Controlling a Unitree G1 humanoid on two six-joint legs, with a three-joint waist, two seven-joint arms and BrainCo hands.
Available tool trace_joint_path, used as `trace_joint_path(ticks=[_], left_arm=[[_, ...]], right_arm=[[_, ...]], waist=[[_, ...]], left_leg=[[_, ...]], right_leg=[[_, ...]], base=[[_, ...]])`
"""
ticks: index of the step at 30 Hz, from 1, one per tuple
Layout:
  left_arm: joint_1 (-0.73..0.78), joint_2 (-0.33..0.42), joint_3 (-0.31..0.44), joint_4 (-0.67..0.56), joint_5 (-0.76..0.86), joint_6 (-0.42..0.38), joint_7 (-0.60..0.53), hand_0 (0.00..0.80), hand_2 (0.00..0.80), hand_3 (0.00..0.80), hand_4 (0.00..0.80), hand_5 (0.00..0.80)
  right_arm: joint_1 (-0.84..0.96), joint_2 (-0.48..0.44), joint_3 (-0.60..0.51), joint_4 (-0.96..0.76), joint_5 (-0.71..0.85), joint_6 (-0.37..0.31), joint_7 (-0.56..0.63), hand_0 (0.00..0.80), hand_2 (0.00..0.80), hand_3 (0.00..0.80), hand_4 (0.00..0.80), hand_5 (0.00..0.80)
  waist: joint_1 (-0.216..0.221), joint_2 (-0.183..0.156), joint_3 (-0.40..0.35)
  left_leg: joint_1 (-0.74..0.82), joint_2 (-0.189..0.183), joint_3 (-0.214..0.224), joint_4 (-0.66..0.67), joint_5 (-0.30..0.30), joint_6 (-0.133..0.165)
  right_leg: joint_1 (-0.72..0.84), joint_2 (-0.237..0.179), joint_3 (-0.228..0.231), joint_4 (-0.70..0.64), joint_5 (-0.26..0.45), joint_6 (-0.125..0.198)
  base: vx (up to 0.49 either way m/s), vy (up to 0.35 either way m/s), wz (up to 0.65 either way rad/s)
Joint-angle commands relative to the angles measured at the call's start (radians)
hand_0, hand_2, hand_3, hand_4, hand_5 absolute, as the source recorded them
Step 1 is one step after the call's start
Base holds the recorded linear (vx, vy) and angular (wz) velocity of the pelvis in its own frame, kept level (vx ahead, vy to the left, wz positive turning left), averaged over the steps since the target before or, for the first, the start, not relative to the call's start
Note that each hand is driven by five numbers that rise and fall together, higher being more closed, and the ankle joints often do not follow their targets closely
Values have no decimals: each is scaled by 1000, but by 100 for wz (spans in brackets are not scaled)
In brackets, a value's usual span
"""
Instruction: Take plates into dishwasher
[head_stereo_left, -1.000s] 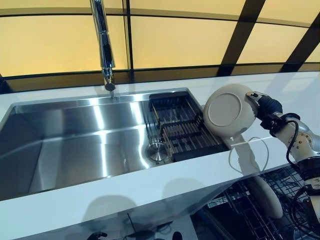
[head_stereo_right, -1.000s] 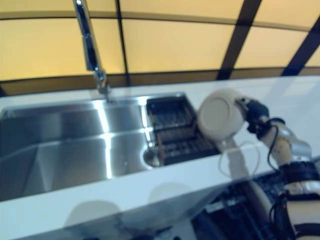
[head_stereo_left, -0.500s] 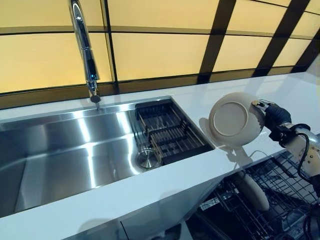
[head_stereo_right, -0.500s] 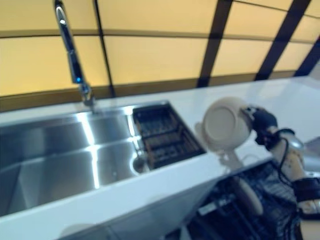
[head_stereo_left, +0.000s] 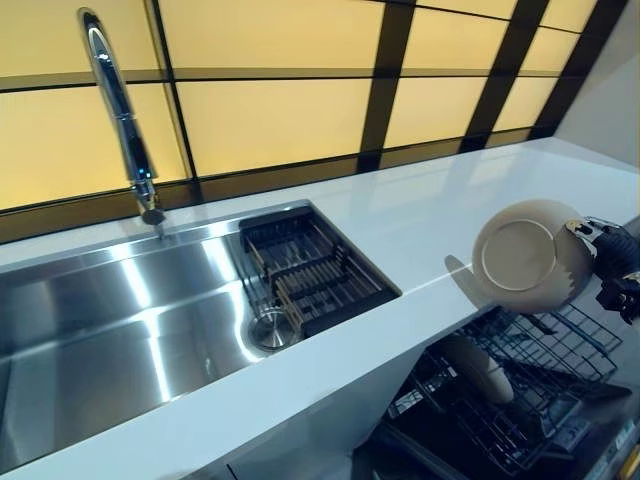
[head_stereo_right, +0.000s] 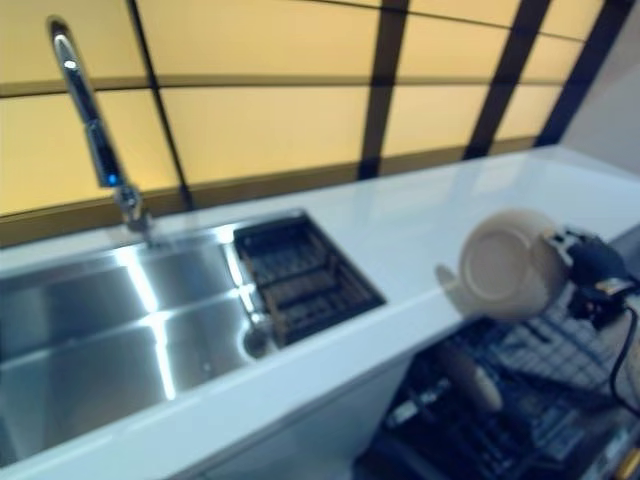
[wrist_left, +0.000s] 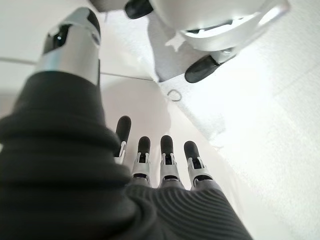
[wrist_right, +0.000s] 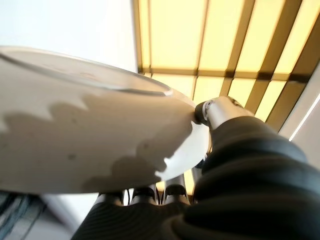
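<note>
Right hand (head_stereo_left: 612, 262) pinches plate (head_stereo_left: 528, 256) above dishwasher rack (head_stereo_left: 520, 400); wrist view alone shows left hand (wrist_left: 150, 165), fingers straight.

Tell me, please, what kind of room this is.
Most likely a kitchen. A steel sink with a tall tap is set into a white counter, and an open dishwasher rack stands below it. The right hand holds a plate over that rack.

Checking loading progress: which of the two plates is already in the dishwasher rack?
The lower plate, standing on edge in the rack. The other plate is held above by the right hand.
</note>
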Motion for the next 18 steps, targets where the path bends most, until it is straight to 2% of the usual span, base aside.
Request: trace_joint_path(ticks=[1, 14, 17, 18], left_arm=[[-82, 36, 90, 29, 27, -72, 16, 0, 0, 0, 0, 0], [-59, 45, 126, 42, 35, -83, 14, 0, 0, 0, 0, 0], [-56, 47, 129, 39, 38, -83, 14, 0, 0, 0, 0, 0], [-56, 49, 133, 37, 41, -82, 12, 0, 0, 0, 0, 0]], right_arm=[[-23, -76, -121, 2, -24, -84, -1, 800, 800, 800, 800, 800], [165, -96, -267, -14, -139, -105, -2, 800, 800, 800, 800, 800], [204, -97, -293, -22, -166, -128, -2, 800, 800, 800, 800, 800], [219, -103, -304, -29, -196, -156, -1, 800, 800, 800, 800, 800]], waist=[[-3, 15, -10], [-38, 11, -10], [-44, 9, -7], [-48, 8, -5]], left_leg=[[-88, 18, -77, 49, 9, 57], [-79, 25, -49, 41, 5, 55], [-81, 29, -42, 48, 2, 55], [-82, 30, -39, 51, 1, 56]], right_leg=[[46, -30, 17, 110, -56, 53], [33, -10, 41, 110, -57, 53], [30, -7, 47, 113, -59, 52], [28, -6, 49, 115, -60, 52]], base=[[-4, -27, -30], [3, -24, -9], [13, -37, -5], [17, -47, -13]])
